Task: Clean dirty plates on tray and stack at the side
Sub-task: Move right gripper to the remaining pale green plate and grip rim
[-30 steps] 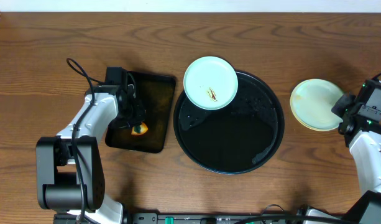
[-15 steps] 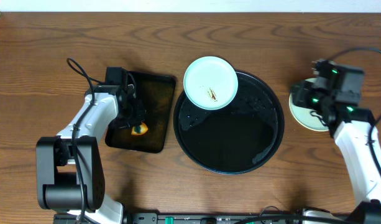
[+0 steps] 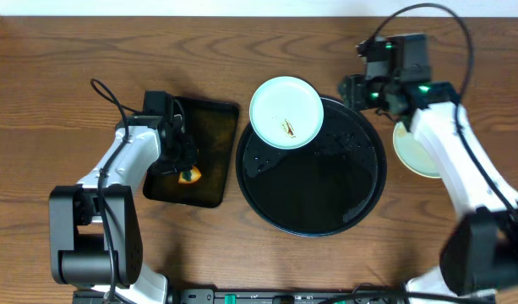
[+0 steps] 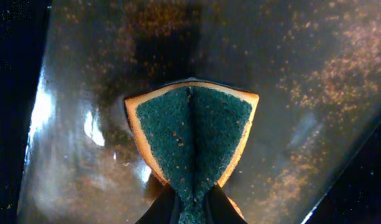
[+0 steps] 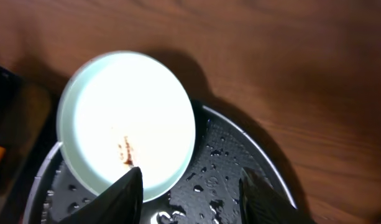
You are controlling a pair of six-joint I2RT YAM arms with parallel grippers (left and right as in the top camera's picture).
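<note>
Right tool (image 5: pixel 191 193) swung over tray (image 5: pixel 230 165), plate (image 5: pixel 125 121) ahead-left

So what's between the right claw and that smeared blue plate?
Only bare wet tray separates the right gripper from the plate, shown in the right wrist view.

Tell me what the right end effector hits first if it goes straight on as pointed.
Probably the wet black tray, right beside the mint plate; depth is unclear, so the plate could come first.

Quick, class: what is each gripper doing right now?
Left gripper: closed on the sponge.
Right gripper: open, holding nothing.
</note>
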